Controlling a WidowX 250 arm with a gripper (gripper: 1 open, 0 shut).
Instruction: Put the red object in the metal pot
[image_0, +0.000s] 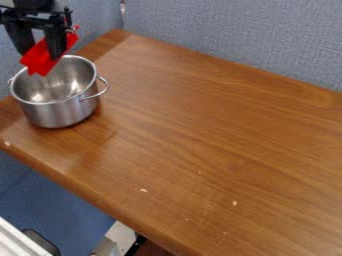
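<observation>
The metal pot (54, 92) is a shiny round steel pot standing on the wooden table's far left corner, its inside showing nothing but bare steel. My black gripper (40, 45) hangs at the top left, above the pot's back left rim. It is shut on the red object (39, 60), a bright red block that hangs tilted from the fingers, its lower end just over the rim. The block's middle is hidden behind the right finger.
The brown wooden table (214, 140) stretches to the right and toward the front. A blue-grey wall (254, 35) runs behind it. The table's left and front edges drop off to the floor (54, 210).
</observation>
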